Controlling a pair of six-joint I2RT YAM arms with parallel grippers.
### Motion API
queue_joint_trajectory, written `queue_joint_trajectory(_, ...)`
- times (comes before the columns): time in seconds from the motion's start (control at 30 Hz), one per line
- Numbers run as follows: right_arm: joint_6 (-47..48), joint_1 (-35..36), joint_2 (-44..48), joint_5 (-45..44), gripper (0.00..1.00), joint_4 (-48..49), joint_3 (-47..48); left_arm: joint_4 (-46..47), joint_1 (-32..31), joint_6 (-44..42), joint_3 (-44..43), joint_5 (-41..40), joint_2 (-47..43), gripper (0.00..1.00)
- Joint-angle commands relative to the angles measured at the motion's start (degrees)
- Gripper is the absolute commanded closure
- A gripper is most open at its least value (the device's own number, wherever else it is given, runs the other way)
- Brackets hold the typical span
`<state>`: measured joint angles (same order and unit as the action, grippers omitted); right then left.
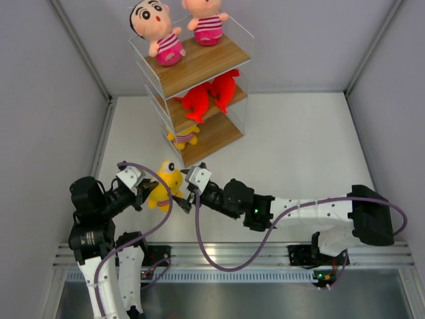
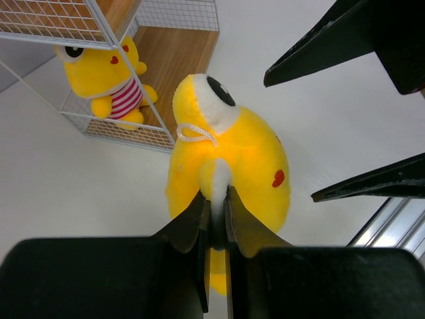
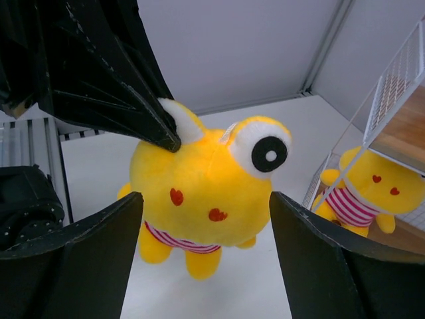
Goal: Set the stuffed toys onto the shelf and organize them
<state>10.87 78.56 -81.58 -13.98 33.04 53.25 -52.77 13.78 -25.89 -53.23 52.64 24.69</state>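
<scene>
Shows L gripper point(image 2: 214, 199) clenched on white nub atop yellow toy point(image 2: 242, 156), toy just ahead of its tips. Shows R gripper point(image 3: 204, 199) released, jaws wide, flanking same toy. Puts shelf point(image 1: 199, 66) beyond both grippers, w/ 2nd yellow toy point(image 2: 106, 73) on bottom tier.

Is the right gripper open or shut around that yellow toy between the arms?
Open: the right gripper has its fingers spread either side of the yellow toy, which the left gripper pinches.
</scene>
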Motion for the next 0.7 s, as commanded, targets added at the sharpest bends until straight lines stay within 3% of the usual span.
queue_joint_trajectory(0.0,-2.96,1.06,-2.96,-1.14,0.23,2.02,2.9,1.88,0.02,-0.3,-1.26,1.59,0.36,0.97)
queue_joint_trajectory(0.1,-3.23,0.89,-5.16,-0.88,0.23,2.12,4.84,1.88,0.02,-0.13,-1.35,1.76,0.27,0.97)
queue_joint_trajectory(0.2,-2.87,0.63,-7.01,-0.7,0.3,3.34,4.93,1.8,0.02,-0.04,-1.7,2.2,0.19,0.97)
queue_joint_trajectory(0.33,-6.55,-1.39,-8.24,1.14,0.57,6.85,4.23,1.88,0.02,-0.04,-1.53,3.08,0.1,0.97)
queue_joint_trajectory(0.4,-7.09,-2.01,-8.42,1.84,0.61,7.65,3.96,1.88,0.02,0.22,-1.44,3.43,-0.08,0.97)
queue_joint_trajectory(0.47,-7.62,-2.27,-8.94,2.29,0.57,7.92,4.22,1.88,-0.07,0.4,-1.26,3.96,-0.08,0.97)
queue_joint_trajectory(0.53,-8.15,-2.45,-9.3,3.86,0.41,8.27,4.93,1.88,0.02,0.32,-1.17,4.57,-0.08,0.97)
queue_joint_trajectory(0.57,-8.24,-2.54,-9.82,4.39,0.38,8.36,5.54,1.88,-0.07,0.4,-1.17,4.75,-0.08,0.97)
queue_joint_trajectory(0.67,-8.5,-2.45,-10.88,5.19,0.41,8.27,6.51,1.8,0.02,0.57,-1.35,5.45,-0.25,0.98)
